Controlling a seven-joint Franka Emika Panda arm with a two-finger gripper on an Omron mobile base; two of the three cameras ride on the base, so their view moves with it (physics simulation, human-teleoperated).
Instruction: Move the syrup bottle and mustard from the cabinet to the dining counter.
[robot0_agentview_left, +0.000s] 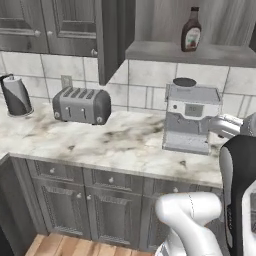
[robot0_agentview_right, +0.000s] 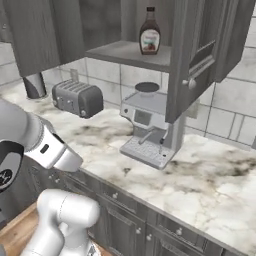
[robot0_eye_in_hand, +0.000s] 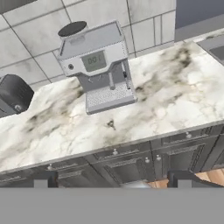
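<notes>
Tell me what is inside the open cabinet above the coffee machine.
The syrup bottle stands upright on the cabinet shelf, directly above the coffee machine. No mustard is visible; the open door hides the shelf's right part.

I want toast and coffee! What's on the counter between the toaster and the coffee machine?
Nothing. Between the toaster and the coffee machine there's just bare marble counter. Both base views show that.

A home kitchen: marble tabletop (robot0_agentview_left: 115, 145) over dark drawers (robot0_agentview_left: 112, 181), tiled wall (robot0_agentview_left: 145, 85), toaster (robot0_agentview_left: 81, 105) and coffee machine (robot0_eye_in_hand: 98, 65) ahead of the hand (robot0_eye_in_hand: 111, 186), open cabinet (robot0_agentview_right: 200, 55) shelving a syrup bottle (robot0_agentview_right: 149, 32) above.
</notes>
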